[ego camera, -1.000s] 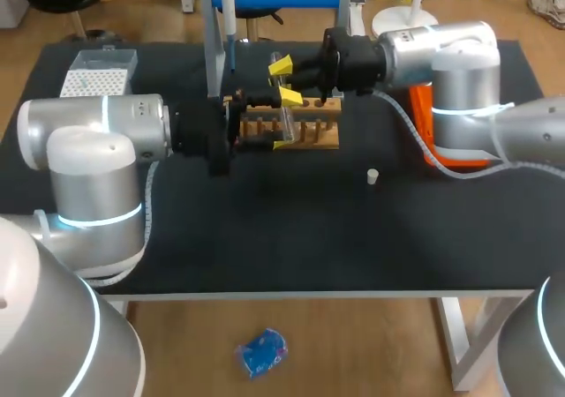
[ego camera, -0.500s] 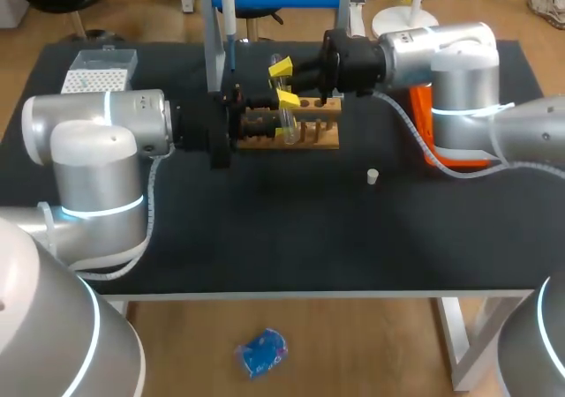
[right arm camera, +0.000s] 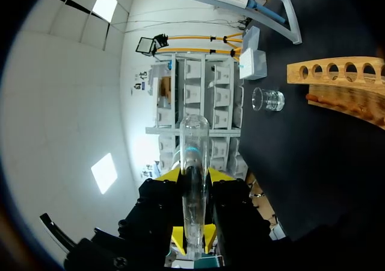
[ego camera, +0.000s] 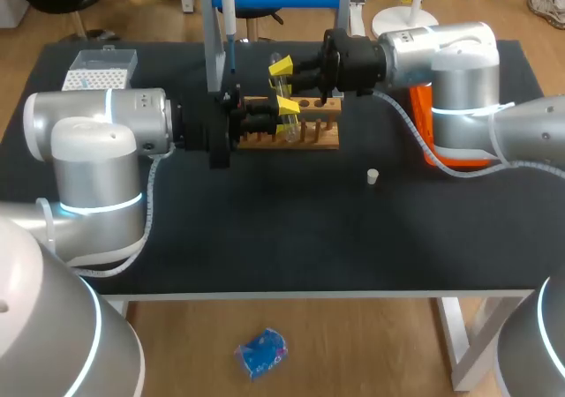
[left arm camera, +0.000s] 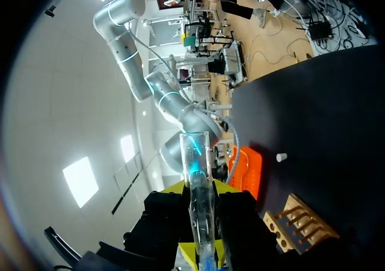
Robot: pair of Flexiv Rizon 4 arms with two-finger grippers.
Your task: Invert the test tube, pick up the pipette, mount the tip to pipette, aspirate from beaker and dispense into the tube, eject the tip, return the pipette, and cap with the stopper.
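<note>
Left fingers [ego camera: 261, 123] have closed to clasp the test tube [left arm camera: 197, 180].

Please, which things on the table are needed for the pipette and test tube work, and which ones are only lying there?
For the job: test tube, pipette, tip box, beaker, stopper, wooden rack.

Just lying about: orange box, partly hidden behind the right arm. I cannot tell what it is for.
</note>
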